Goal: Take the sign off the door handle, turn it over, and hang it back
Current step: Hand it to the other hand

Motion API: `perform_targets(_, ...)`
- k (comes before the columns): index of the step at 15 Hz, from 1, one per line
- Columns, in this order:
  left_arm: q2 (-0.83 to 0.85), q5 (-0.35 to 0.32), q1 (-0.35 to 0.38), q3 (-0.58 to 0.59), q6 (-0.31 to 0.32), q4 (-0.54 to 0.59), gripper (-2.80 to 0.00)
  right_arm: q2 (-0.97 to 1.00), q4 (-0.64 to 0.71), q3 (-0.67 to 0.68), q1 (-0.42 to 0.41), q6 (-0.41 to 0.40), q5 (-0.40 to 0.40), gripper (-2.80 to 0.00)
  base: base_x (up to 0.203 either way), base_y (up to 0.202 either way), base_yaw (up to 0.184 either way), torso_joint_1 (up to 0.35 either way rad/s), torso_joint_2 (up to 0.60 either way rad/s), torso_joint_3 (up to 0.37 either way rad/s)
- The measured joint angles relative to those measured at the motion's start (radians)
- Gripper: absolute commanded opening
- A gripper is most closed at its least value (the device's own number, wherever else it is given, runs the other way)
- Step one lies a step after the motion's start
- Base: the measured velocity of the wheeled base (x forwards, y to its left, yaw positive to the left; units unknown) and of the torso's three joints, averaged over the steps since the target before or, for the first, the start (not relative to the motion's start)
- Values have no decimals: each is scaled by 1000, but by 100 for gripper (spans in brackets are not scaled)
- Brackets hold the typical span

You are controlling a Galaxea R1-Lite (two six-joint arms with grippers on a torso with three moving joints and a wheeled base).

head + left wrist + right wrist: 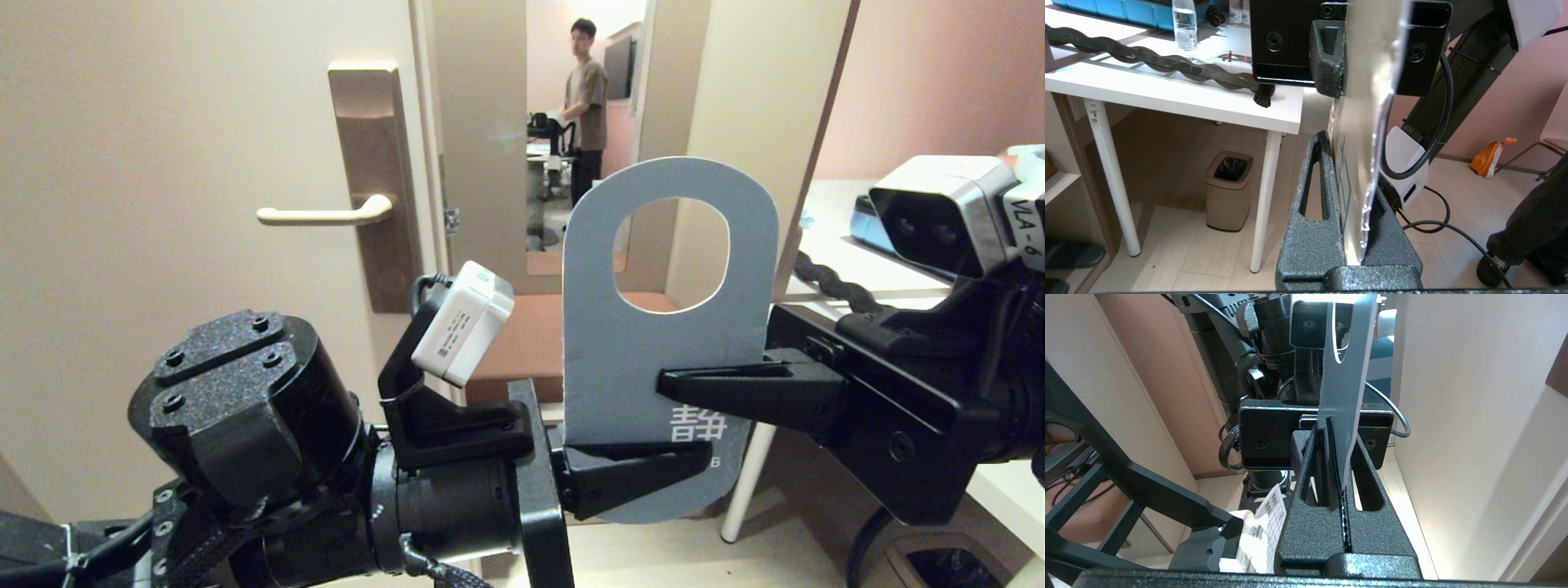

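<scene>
Head view: the sign (653,343) stands upright off the door, long axis vertical, oval hole at 12 o'clock, blue-grey face with its white character toward the camera. The left gripper (653,465) pinches its lower end from 9 o'clock; the right gripper (710,384) pinches its mid-body from 3 o'clock, just above. The door handle (326,215) lies at 10 o'clock of the sign, well apart, bare, lever horizontal. The left arm is nearer the handle. A person (586,106) is reflected in a mirror. Left wrist view: the sign is edge-on between both fingers, pressed together on it; a white table (1167,98) and a bin (1229,190) stand beside. Right wrist view: the opposite edge is clamped. Judgement: a handover for turning over; the wall (1474,416) close by limits the swing.
</scene>
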Motion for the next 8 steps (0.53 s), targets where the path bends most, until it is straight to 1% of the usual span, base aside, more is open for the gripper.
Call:
perform_targets(2, 0, -1, 0, 0, 0, 0, -280, -6, 0, 7, 0, 0, -2, -280, 0, 0, 0, 0, 0, 0)
perform_targets(3, 0, -1, 0, 0, 0, 0, -280, -9, 0, 10, 0, 0, -2, 0, 0, 0, 0, 0, 0, 0)
perform_targets(8, 0, 2, 0, 0, 1, 0, -280, -16, 0, 20, -1, -3, -5, 0, 0, 0, 0, 0, 0, 0)
